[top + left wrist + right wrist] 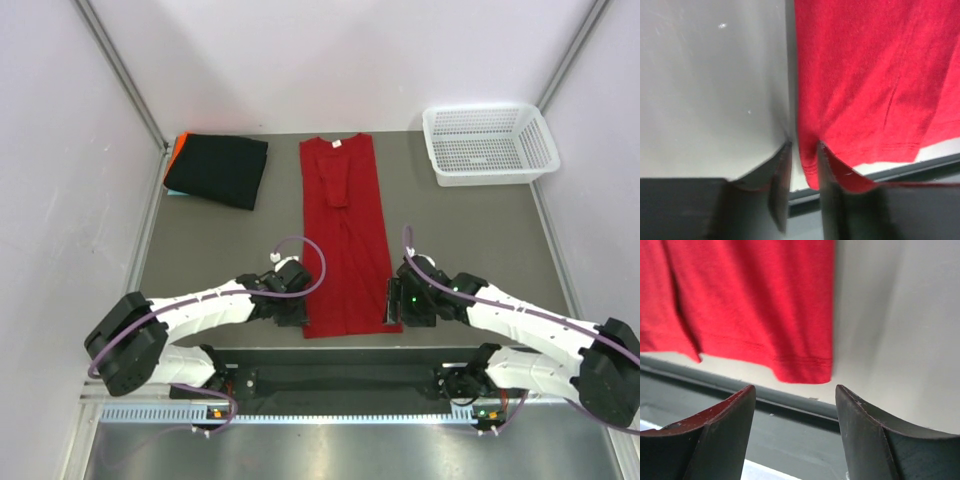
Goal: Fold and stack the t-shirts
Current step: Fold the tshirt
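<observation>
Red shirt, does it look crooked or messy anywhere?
Mostly no: the red shirt lies straight in a long strip. Only its near hem is uneven, one folded layer sticking out past the other.

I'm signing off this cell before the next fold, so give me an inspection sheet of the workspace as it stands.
Surface: grey table, no stains seen.
Job's things: red t-shirt folded into a long strip, centre; black t-shirt folded at far left, lying on an orange edge and a light-blue edge.
Clutter: white mesh basket at far right, nothing seen in it.
Grippers: left gripper narrowly open, astride the red hem's near-left corner; right gripper wide open, short of the near-right corner.
Cables: purple cables loop at each wrist, no snag seen.
Surroundings: pale walls, nothing else seen.
</observation>
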Controlling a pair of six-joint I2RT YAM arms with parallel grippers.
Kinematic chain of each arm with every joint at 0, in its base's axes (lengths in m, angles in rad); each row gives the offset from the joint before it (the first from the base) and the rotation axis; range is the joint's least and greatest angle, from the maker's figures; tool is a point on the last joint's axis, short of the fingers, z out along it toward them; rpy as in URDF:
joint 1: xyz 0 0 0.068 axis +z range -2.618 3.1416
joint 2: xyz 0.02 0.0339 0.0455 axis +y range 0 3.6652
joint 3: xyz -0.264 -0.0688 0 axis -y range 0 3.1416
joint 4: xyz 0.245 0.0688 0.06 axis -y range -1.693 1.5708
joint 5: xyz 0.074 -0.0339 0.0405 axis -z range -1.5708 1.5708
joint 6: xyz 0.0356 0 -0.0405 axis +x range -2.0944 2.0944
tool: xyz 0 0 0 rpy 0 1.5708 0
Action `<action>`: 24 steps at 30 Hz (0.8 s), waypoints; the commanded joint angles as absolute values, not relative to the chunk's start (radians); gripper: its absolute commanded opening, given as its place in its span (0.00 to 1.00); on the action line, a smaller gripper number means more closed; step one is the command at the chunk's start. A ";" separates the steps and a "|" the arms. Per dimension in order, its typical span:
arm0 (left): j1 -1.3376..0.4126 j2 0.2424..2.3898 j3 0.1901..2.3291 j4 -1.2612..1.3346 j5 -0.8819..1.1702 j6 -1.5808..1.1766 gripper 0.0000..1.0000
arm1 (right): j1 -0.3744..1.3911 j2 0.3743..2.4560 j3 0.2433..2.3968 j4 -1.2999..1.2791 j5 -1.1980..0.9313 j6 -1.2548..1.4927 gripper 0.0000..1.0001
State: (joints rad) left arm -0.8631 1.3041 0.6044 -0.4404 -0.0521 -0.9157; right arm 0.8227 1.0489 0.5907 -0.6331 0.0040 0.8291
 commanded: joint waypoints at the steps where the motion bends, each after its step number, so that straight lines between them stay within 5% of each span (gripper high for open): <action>1: -0.867 1.278 0.630 -0.537 -0.083 -0.885 0.36 | 0.842 1.071 0.650 -0.646 0.078 0.842 0.65; 7: -0.867 1.236 0.643 -0.539 -0.068 -0.864 0.42 | 0.844 1.153 0.658 -0.609 0.080 0.815 0.62; 24: -0.867 1.240 0.561 -0.436 0.020 -0.903 0.37 | 0.847 1.146 0.519 -0.529 0.083 0.836 0.50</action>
